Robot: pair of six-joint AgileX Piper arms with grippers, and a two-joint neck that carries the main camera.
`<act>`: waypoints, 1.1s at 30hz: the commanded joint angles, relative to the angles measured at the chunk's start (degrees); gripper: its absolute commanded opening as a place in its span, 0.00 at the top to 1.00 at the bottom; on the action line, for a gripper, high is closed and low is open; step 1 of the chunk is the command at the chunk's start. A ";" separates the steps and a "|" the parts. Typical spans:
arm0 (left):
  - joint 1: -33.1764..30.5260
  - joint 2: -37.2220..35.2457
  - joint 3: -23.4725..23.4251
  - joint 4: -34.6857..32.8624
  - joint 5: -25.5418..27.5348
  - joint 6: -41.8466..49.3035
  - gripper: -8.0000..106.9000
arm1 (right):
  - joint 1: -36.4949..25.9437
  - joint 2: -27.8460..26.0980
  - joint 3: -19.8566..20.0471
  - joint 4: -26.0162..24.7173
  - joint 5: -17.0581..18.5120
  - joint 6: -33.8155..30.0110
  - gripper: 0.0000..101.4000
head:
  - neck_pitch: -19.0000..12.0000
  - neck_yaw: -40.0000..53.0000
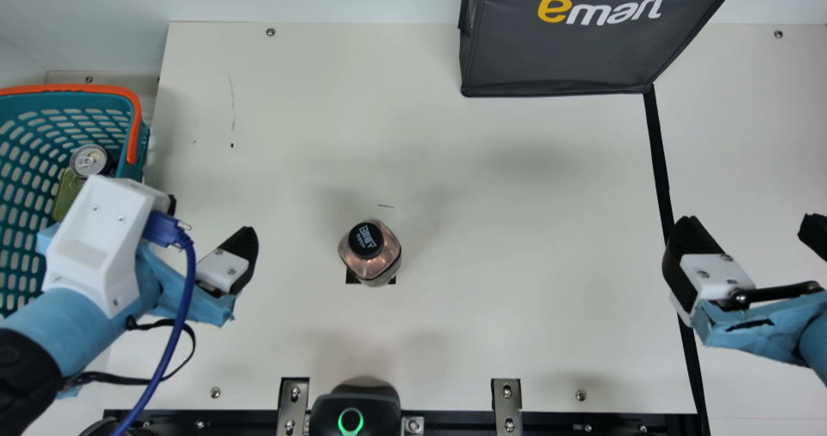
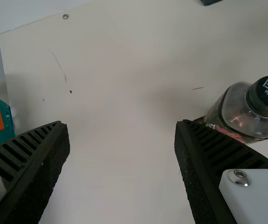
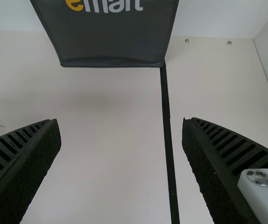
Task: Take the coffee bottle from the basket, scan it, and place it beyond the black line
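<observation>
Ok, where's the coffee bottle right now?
In the main view, the bottle stands on the table left of centre, between the left gripper and the black line.

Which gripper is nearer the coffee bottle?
The left gripper, open between the basket and the bottle; the right gripper hangs open over the black line, farther off.

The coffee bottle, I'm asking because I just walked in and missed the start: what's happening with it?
Neither arm is handling it right now. The coffee bottle stands upright on the table, out of the basket but not beyond the black line. The left gripper is open and empty beside it, and the right gripper is open and empty near the line.
</observation>
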 commanded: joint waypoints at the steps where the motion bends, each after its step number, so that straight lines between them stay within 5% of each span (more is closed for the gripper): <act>1: -1.85 0.71 -0.54 0.79 0.33 -2.86 0.15 | 0.00 0.00 0.00 0.00 0.00 0.00 0.10 | -0.96 0.00; 22: -21.17 11.10 -5.75 12.06 4.34 -27.02 0.15 | 0.00 0.00 0.00 0.00 0.00 0.00 0.10 | -0.96 0.00; 33: -25.95 15.94 -7.99 15.54 5.62 -32.97 0.15 | 0.00 0.00 0.00 0.00 0.00 0.00 0.10 | -0.96 0.00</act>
